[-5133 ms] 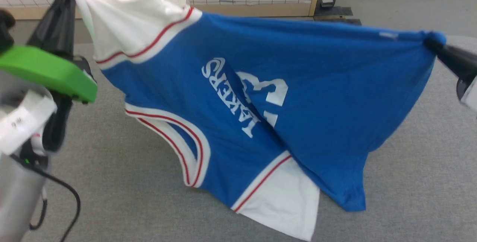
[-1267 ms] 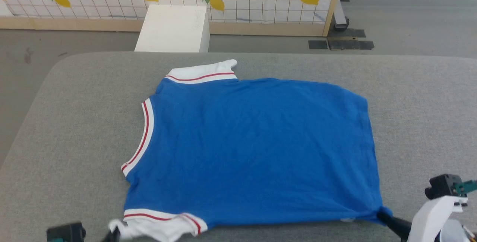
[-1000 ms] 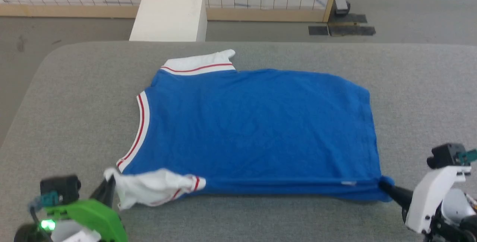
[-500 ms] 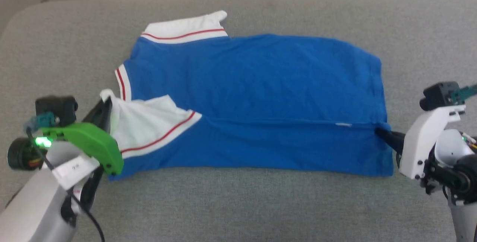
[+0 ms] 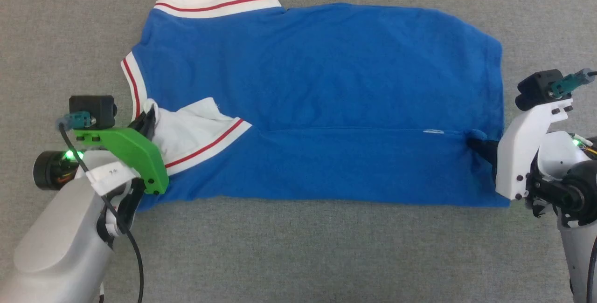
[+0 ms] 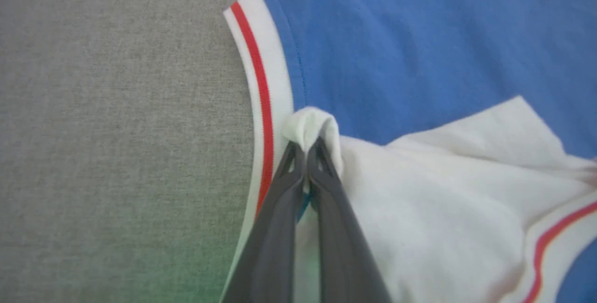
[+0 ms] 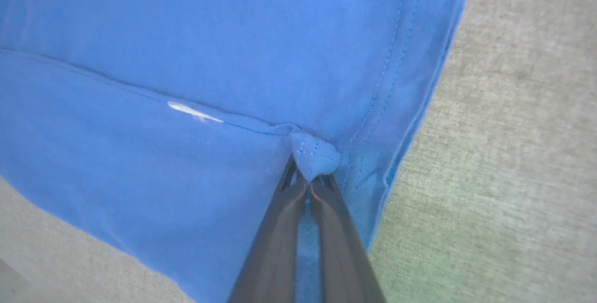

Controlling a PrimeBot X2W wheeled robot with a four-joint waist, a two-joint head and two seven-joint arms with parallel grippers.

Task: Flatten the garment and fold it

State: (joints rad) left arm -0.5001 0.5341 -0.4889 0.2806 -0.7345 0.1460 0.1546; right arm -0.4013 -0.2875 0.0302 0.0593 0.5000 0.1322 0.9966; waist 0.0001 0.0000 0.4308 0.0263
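blue garment [image 5: 326,84] mid-fold on grey table [image 5: 298,247]: left tool [image 6: 305,147] clenched on white sleeve [image 6: 443,177], right tool [image 7: 308,179] on hem corner [image 7: 315,158]; next, lay flap flat, release.

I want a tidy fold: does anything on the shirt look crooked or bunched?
Yes. By the left gripper, the white sleeve lies crumpled and slanted across the blue shirt rather than flat. The right gripper pinches a small knob of cloth at the hem; the fold between looks straight.
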